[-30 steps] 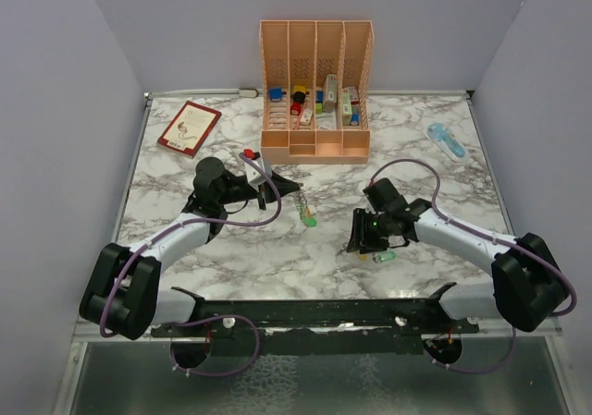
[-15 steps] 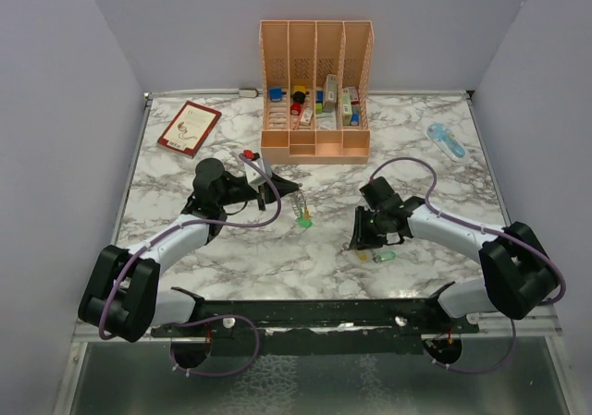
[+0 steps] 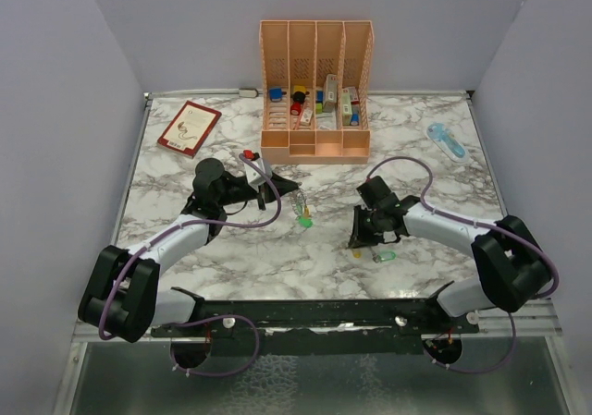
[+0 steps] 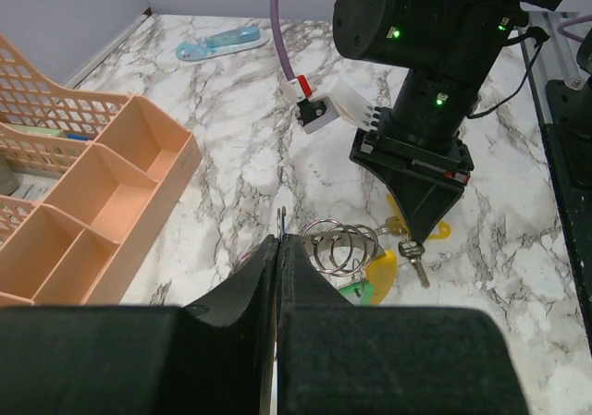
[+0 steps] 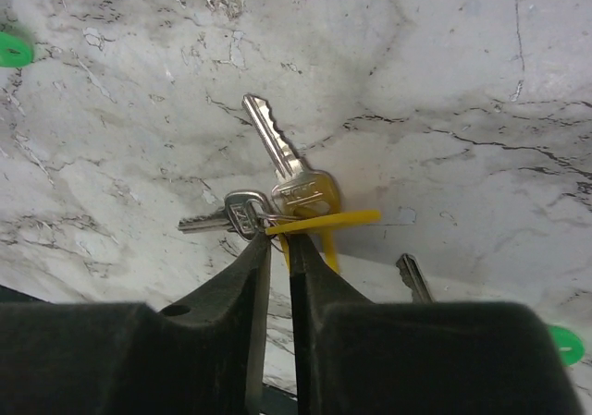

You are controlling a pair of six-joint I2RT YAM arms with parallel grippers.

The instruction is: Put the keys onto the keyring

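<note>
My left gripper [image 3: 289, 189] is shut on the thin edge of the silver keyring [image 4: 280, 223], which stands up between the jaws. Small steel rings [image 4: 347, 245] with a green tag [image 4: 363, 290] and a yellow tag [image 4: 381, 269] hang just past my fingertips; they show in the top view as a green bunch [image 3: 302, 218]. My right gripper [image 5: 280, 241] is closing on a yellow plastic tag [image 5: 324, 222] that carries a silver key [image 5: 231, 215] and a brass key [image 5: 289, 165], lying on the marble. A loose green-headed key [image 3: 384, 256] lies beside it.
A peach divided organizer [image 3: 315, 142] with small blocks stands at the back centre, close to my left gripper [image 4: 102, 193]. A red book [image 3: 189, 127] lies at the back left, a light blue tool [image 3: 448, 140] at the back right. A loose key blade [image 5: 413, 276] lies near my right fingers.
My right gripper has shifted slightly left and away from the front edge. The green bunch by my left gripper has swung a little.
</note>
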